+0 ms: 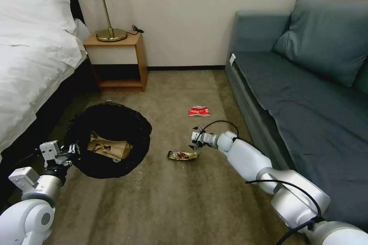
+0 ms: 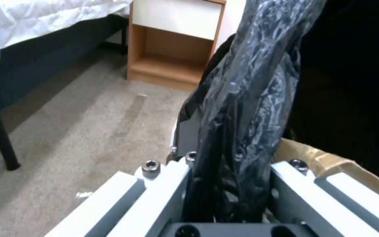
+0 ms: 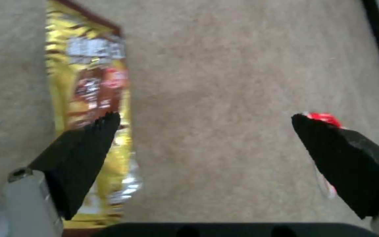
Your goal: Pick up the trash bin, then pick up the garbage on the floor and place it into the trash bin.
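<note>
Gripping the bag-lined rim of the trash bin (image 1: 109, 139), the left gripper (image 1: 68, 153) is clamped shut on the black plastic at the bin's near-left edge, beside the bed (image 1: 34, 53); a crumpled brown paper bag (image 1: 109, 146) lies inside. Right gripper (image 1: 196, 142) hangs over the carpet (image 1: 172, 199) with fingers spread wide, just above the snack wrapper (image 1: 182, 155). Red-and-white packet (image 1: 199, 111) lies farther out, near the sofa (image 1: 306, 95).
</note>
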Available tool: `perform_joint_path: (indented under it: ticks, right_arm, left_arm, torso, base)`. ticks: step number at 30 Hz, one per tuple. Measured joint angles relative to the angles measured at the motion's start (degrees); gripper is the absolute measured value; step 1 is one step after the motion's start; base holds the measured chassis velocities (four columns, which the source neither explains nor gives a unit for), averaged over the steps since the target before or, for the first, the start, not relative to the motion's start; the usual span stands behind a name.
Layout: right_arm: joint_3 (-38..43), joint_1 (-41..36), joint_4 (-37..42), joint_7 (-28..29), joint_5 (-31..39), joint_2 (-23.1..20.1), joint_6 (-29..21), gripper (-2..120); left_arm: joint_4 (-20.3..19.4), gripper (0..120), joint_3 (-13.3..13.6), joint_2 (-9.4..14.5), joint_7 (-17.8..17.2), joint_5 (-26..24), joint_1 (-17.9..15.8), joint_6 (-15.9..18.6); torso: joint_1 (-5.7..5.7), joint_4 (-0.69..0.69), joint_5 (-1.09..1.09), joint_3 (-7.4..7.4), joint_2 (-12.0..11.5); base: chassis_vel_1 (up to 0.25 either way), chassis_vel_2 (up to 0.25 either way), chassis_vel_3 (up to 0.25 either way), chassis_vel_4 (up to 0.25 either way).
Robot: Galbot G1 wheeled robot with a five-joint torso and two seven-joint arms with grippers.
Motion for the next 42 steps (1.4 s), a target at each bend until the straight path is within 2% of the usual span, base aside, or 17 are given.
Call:
perform_joint_path:
  ticks: [9,22,31,33,42]
  right_arm:
    - [-1.8,-2.6,0.2,-0.3,-1.7,0.2,-0.1,100]
    - [-2.4,-2.7,-0.4,-1.4,-2.4,-0.4,0.4,100]
    - [-3.3,-2.6,-3.8,4.1,-3.5,2.2,-3.2,100]
    - [-2.9,-1.1,-6.8,5.6,-4.4,4.1,-6.1,100]
    - [-3.1,-0.9,-6.8,6.6,-6.3,4.4,-7.8,100]
  left_arm:
    - [-0.9,1,-0.7,-1.1,0.5,1.1,1.7,-0.2]
    - [-0.7,1,-0.6,-0.8,0.7,0.9,1.3,-0.4]
    - [-0.3,1,-0.8,-0.4,1.2,0.5,1.3,-0.8]
    - [-0.2,1,-0.8,-0.3,1.4,0.2,1.2,-0.9]
    - [0.3,1,-0.5,-0.4,1.5,0.1,0.7,-1.0]
  torso:
    - [0.00,-0.02,0.01,0.00,0.0]
    - [0.00,-0.03,0.00,0.00,0.0]
    - [0.00,-0.03,0.01,0.01,0.0]
    - [0.00,0.00,0.00,0.01,0.0]
    - [0.00,-0.03,0.00,0.01,0.0]
  base:
    - [0.000,0.000,0.000,0.000]
    - [0.000,0.000,0.000,0.000]
    - [0.000,0.000,0.000,0.000]
    - [0.000,0.000,0.000,0.000]
    - [0.000,0.000,0.000,0.000]
